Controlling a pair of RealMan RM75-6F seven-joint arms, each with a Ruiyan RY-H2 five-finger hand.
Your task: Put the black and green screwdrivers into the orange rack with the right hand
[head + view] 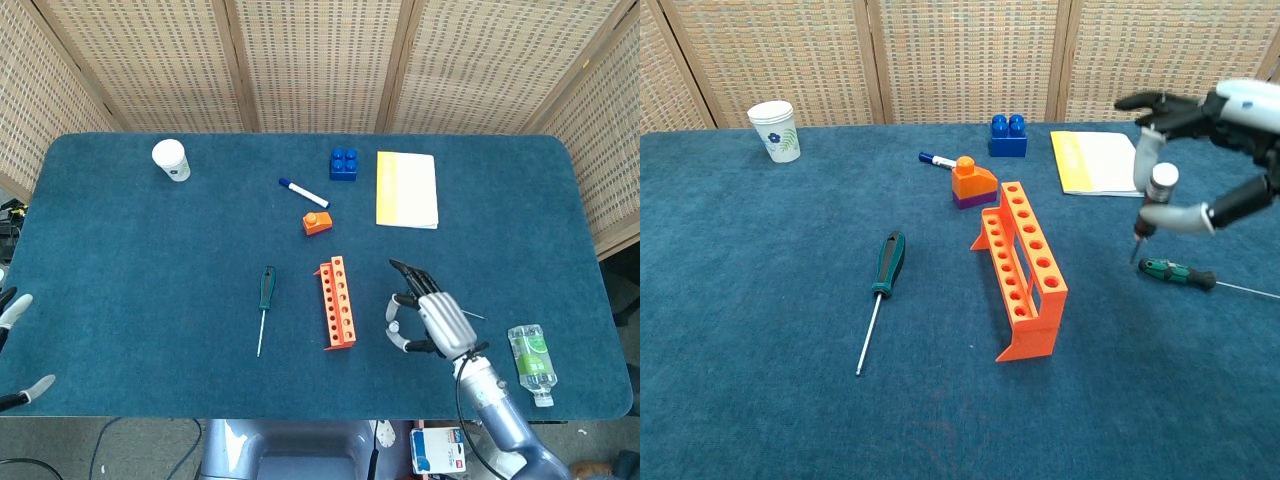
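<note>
So the right hand (1200, 150) is up off the blue felt-covered table (130, 300), to the right of the orange plastic rack with two rows of holes (1025, 270). Fingers are holding a silver-capped screwdriver, shaft pointing down. In the chest view there's the held screwdriver's tip hanging just above and a bit behind the small screwdriver with the dark green and black handle and thin shaft (1178, 273), not touching it. That one lies flat on the cloth to the right of the rack, handle pointing toward the rack, shaft running off to the right.

The longer screwdriver with the black and green handle (265, 300) lies flat on the other side of the rack, well apart from the hand, tip pointing toward the near edge. Rack holes all look empty.

Other stuff: white paper cup with a leaf print (774, 130) far left, blue building block (344, 163), yellow notepad (407, 188), blue-capped marker (303, 191), small orange and purple block (973, 184), and a clear plastic bottle with a green label (531, 362) on its side near the right edge.

The left hand (15, 345) only shows as a few white-tipped fingers at the left edge of the head view, can't tell how it's posed.
</note>
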